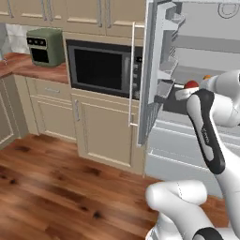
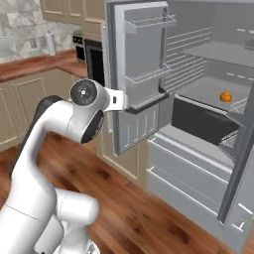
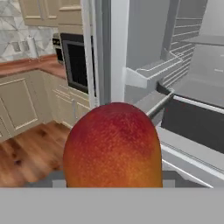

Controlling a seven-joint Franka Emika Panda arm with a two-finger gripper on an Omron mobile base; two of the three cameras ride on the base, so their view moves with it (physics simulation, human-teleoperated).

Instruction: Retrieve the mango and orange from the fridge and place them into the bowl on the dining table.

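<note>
You are carrying the small rounded red mango (image 3: pixel 111 146). It sits hard against the hand camera, right where the fingers close. The fingertips themselves are hidden behind the fruit. Nothing lies under it, though, so I judge the two-finger gripper (image 1: pixel 186 91) to be clamped around it.

Ahead of the gripper stands the tall pale grey fridge (image 2: pixel 198 64) with its grey shelved interior. The fridge's open door (image 2: pixel 136 54) with its rack shelves is just to one side of the tool, close by. The small bright orange ball of an orange (image 2: pixel 225 96) lies beyond the gripper, deeper in on a fridge shelf and apart from the mango.

The step in hand looks like drawing the mango clear of the fridge.

- Pull straight back along the gripper's own axis first. A sideways swing this close would likely clip the door racks or the shelf edge.
- Keep the grip firm and the wrist level. A smooth rounded fruit can roll out of a light pinch if the hand tips.
- Turn the base towards the dining table only once the hand is well clear of the door.
- Lower the mango close over the bowl before letting go, so it does not bounce out.

The black-fronted microwave (image 1: pixel 101 68) off to the door's far side is not in your path.
</note>
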